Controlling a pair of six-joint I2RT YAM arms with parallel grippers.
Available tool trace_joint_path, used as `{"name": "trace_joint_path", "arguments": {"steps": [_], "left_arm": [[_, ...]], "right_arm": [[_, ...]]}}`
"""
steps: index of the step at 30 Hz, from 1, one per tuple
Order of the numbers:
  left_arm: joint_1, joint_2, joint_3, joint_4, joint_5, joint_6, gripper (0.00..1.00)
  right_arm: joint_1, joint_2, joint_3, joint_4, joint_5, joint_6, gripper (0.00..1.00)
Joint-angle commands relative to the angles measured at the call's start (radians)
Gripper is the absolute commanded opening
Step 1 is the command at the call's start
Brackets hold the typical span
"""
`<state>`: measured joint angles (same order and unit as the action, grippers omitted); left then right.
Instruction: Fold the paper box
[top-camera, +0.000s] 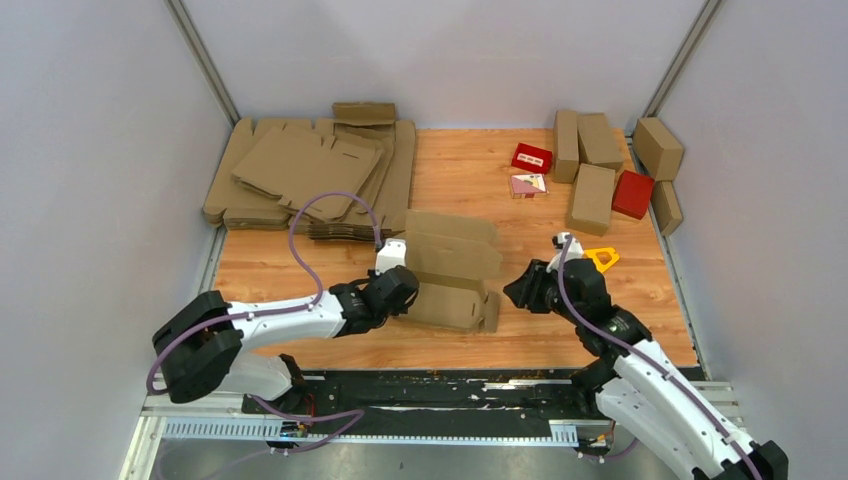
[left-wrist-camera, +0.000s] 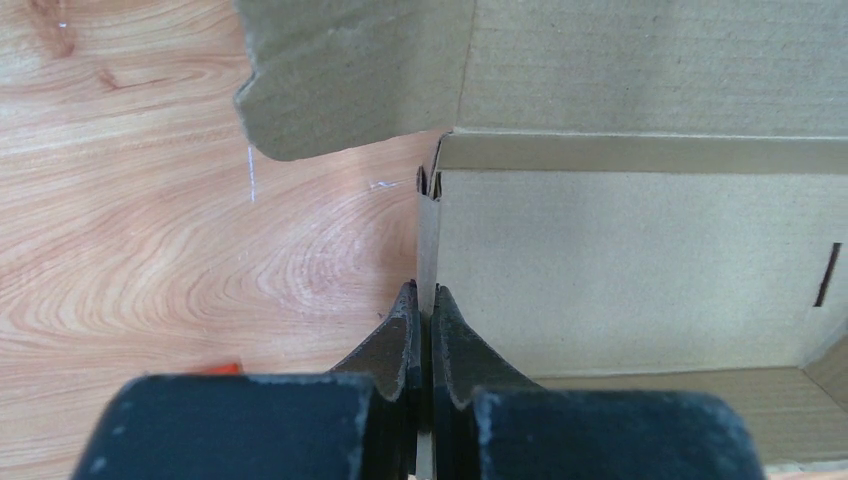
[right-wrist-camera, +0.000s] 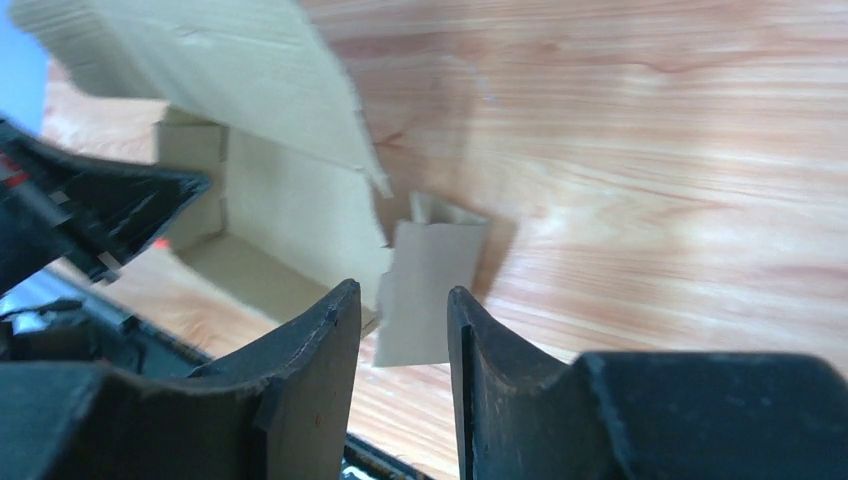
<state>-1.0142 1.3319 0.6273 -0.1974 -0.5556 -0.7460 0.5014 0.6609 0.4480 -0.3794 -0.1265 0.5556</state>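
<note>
The paper box (top-camera: 452, 270) is a half-formed brown carton at the middle of the table, its lid flap standing up behind. My left gripper (top-camera: 403, 290) is shut on the box's left end wall (left-wrist-camera: 428, 240), the thin card pinched between the fingertips. The box's inner floor (left-wrist-camera: 620, 270) spreads to the right of that wall. My right gripper (top-camera: 520, 290) hovers just right of the box, open, with nothing between its fingers. A small side flap (right-wrist-camera: 430, 290) of the box hangs loose ahead of the right gripper (right-wrist-camera: 405, 300), apart from both fingers.
A pile of flat cardboard blanks (top-camera: 310, 170) lies at the back left. Several folded brown cartons (top-camera: 592, 190) and small red boxes (top-camera: 531, 157) sit at the back right. A yellow piece (top-camera: 602, 258) is close behind my right wrist. White walls close in on both sides.
</note>
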Motion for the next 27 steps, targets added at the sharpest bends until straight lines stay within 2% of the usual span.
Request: {"name": "trace_joint_path", "arguments": {"steps": [1, 5, 10, 17, 22, 27], "left_arm": [[0.019, -0.074, 0.010, 0.037, 0.054, -0.002, 0.00], [0.051, -0.132, -0.026, 0.066, 0.123, -0.009, 0.00], [0.060, -0.193, -0.040, 0.046, 0.132, -0.010, 0.00], [0.062, -0.196, -0.033, 0.049, 0.150, -0.006, 0.00], [0.061, -0.159, -0.013, 0.038, 0.153, 0.009, 0.00], [0.060, -0.129, -0.003, 0.045, 0.161, 0.011, 0.00]], "right_arm": [[-0.003, -0.044, -0.036, -0.102, 0.229, 0.017, 0.38], [-0.003, 0.010, -0.062, -0.071, 0.240, 0.033, 0.38], [-0.003, 0.098, -0.067, -0.032, 0.204, 0.035, 0.35], [-0.004, 0.090, -0.117, 0.210, -0.131, 0.025, 0.32], [-0.003, 0.065, -0.131, 0.286, -0.232, 0.032, 0.32], [-0.001, 0.095, -0.112, 0.290, -0.267, 0.016, 0.31]]}}
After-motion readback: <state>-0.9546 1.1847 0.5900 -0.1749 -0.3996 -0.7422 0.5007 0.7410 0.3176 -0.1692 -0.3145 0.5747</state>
